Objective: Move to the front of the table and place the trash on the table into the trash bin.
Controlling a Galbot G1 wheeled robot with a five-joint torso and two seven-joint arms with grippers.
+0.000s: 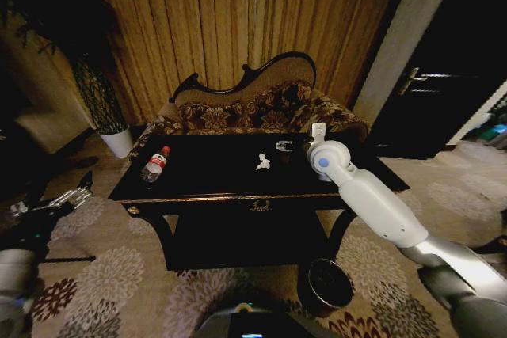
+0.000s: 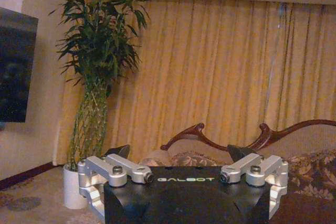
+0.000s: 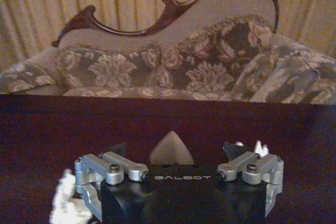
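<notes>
The glossy black table (image 1: 214, 184) stands in front of me. On its left part lies the clear bottle (image 1: 155, 164) with a red cap. A white paper wad (image 1: 263, 163) rests near the middle. My right gripper (image 1: 288, 146) reaches over the table's back right, just right of that wad, open and holding nothing. In the right wrist view the gripper (image 3: 174, 151) stands open above the tabletop, with a white wad (image 3: 65, 200) beside one finger and a white scrap (image 3: 258, 148) behind the other. The dark round trash bin (image 1: 329, 284) stands on the floor at the table's front right.
A carved patterned sofa (image 1: 253, 108) stands behind the table, with curtains behind it. A plant in a white pot (image 1: 117, 140) is at the back left. My left gripper (image 1: 75, 193) is held above table height, left of the table, open (image 2: 178, 153). Flowered carpet surrounds the table.
</notes>
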